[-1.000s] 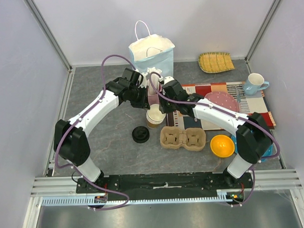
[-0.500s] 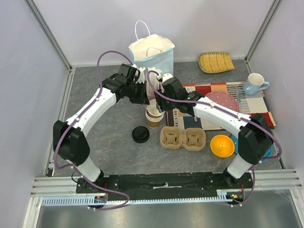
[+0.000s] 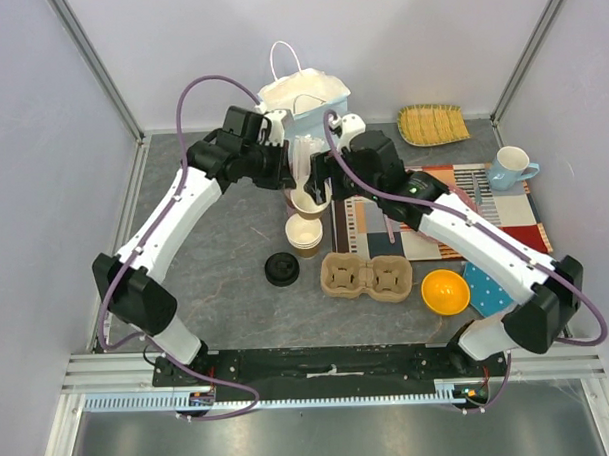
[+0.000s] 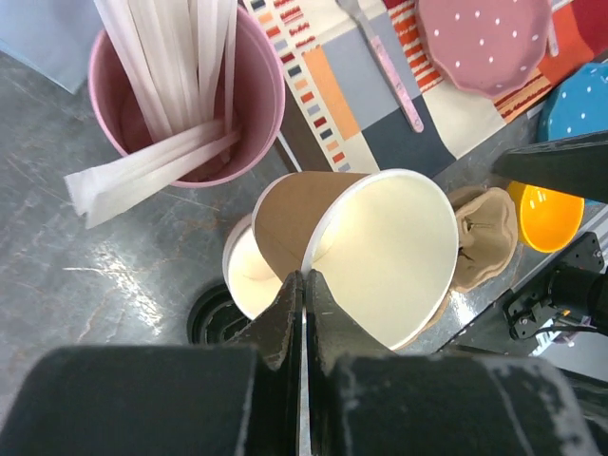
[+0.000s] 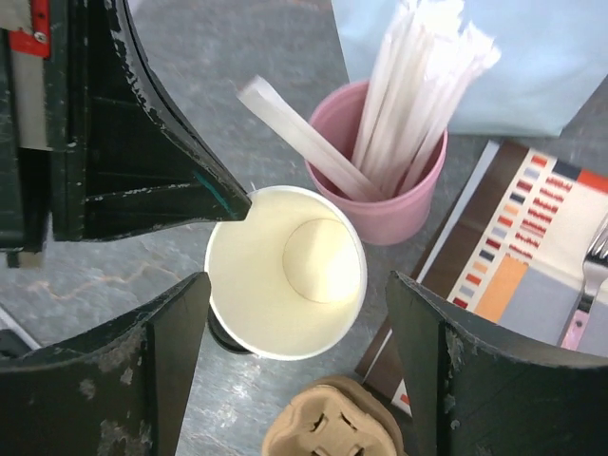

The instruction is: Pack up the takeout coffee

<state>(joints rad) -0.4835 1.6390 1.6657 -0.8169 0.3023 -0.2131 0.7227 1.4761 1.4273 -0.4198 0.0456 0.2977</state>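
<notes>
The left gripper pinches the rim of a tilted, lidless brown kraft paper cup, while the right gripper has its fingers spread wide close by.

Left arm and right arm arched inward, wrists nearly meeting, left gripper fingers pinched on a cup rim, right gripper fingers spread wide, holding nothing

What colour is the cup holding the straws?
Pink; the straw cup shows best in the left wrist view.
</notes>
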